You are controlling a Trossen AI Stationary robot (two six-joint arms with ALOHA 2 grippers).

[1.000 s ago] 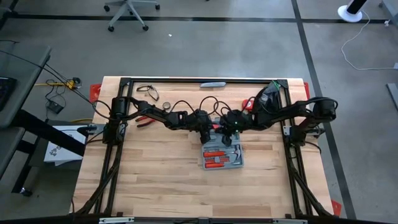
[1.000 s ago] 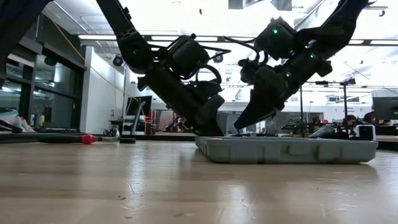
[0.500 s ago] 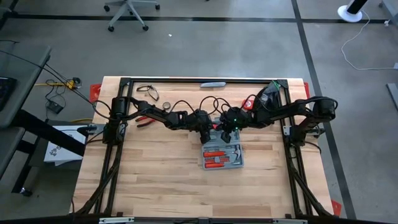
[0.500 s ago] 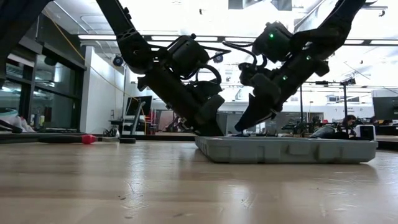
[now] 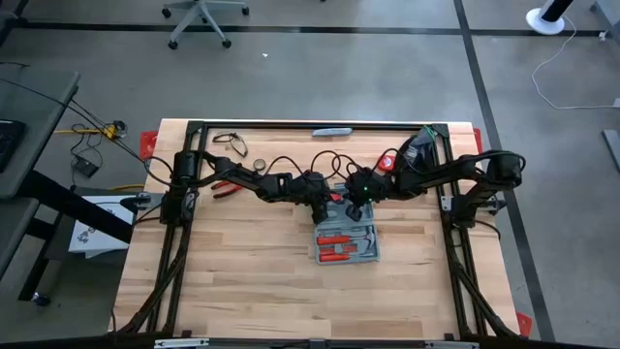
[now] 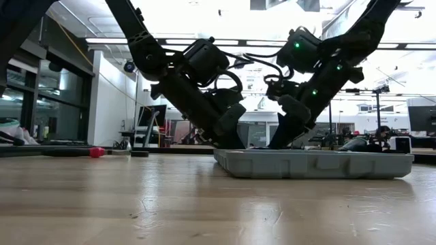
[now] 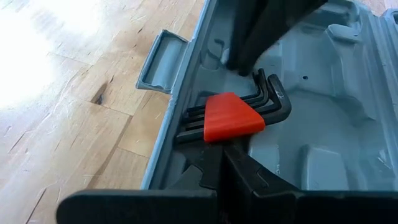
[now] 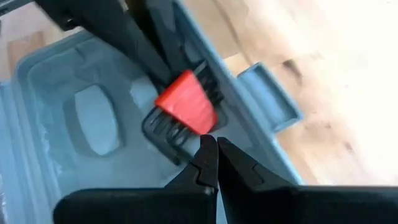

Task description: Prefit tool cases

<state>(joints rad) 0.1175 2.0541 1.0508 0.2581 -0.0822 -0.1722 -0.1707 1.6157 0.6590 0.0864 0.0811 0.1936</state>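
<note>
Both tools over the open tool case

The tool case [image 5: 346,242] lies open on the worktop [image 5: 242,281]. The left tool [image 7: 214,163], closed and empty, is just beside the red-holdered hex key set [image 7: 233,115] in it; the right tool [image 8: 211,152], closed and empty, is just beside that set.

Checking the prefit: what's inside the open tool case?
Tool case holds red-handled tools and hex keys in a red holder. Both shut grippers hide the far end.
</note>
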